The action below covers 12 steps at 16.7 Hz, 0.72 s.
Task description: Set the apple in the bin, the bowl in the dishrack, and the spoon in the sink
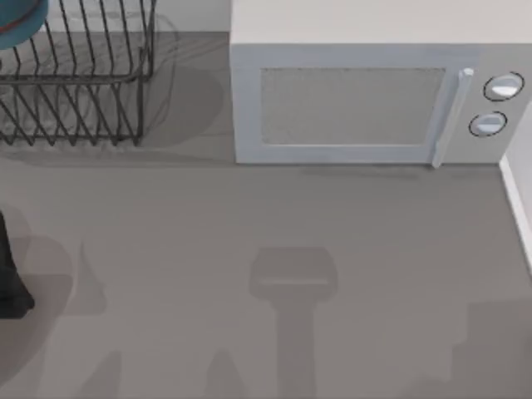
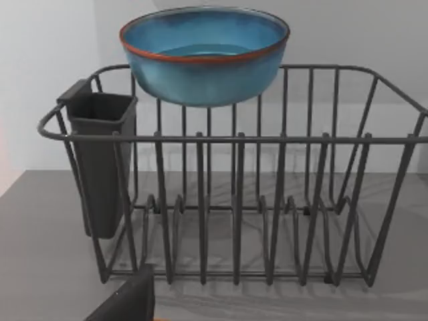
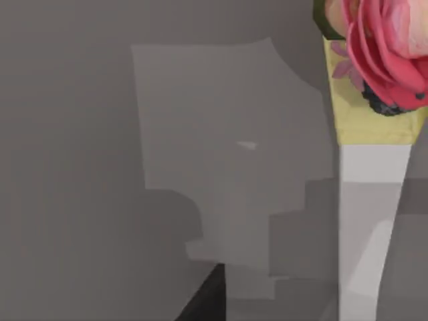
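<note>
— Where do we have the round, deep bowl [image 2: 204, 57], glossy teal-blue inside with a thin reddish-brown rim?

— In the left wrist view it sits high, level with the top rail of the black wire dishrack [image 2: 234, 200], behind the front bars and upright. Whether it rests on the far rail or hangs just above it, we cannot tell. From above, only a teal-blue edge of it [image 1: 21, 21] shows at the far left corner, inside the outline of the rack [image 1: 75, 83].

— And our left gripper against it?

— At the near edge of the left wrist view we see one dark, slanted piece [image 2: 127, 301], low in front of the rack's base. It is well apart from the bowl, touching neither bowl nor rack. We cannot tell whether the fingers are spread or closed. In the top view a dark bit of the left arm [image 1: 10, 283] stands at the left edge of the grey table [image 1: 249, 332], nearer than the rack.

— What else is on the rack?

— A dark grey plastic cutlery cup [image 2: 100, 160] hangs on its end rail, beside and below the bowl.

— Farther out?

— A white microwave [image 1: 366, 91] with two round knobs stands right of the rack, door closed.

— The right side?

— The right wrist view looks on grey table, a pink flower [image 3: 384, 47] on a pale yellow block, and a dark wedge [image 3: 204, 301] at the near edge; its fingers' state we cannot tell.
</note>
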Tool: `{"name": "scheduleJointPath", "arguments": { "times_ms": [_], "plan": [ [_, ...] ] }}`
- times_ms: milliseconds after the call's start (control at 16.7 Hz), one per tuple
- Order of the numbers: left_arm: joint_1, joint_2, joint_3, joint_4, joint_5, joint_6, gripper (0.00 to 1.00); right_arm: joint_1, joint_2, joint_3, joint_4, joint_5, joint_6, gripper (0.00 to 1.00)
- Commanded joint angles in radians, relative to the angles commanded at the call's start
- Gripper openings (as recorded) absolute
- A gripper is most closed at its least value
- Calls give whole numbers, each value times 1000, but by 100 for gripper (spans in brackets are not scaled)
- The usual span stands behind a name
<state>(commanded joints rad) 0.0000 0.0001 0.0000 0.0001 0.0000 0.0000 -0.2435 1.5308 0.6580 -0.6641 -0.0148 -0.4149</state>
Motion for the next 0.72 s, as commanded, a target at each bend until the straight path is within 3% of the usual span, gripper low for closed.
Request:
{"name": "scheduleJointPath", "arguments": {
  "times_ms": [720],
  "plan": [
    [0, 0, 0, 0, 0, 0, 100, -4, -173, 281, -455, 0, -7, 0]
  ]
}}
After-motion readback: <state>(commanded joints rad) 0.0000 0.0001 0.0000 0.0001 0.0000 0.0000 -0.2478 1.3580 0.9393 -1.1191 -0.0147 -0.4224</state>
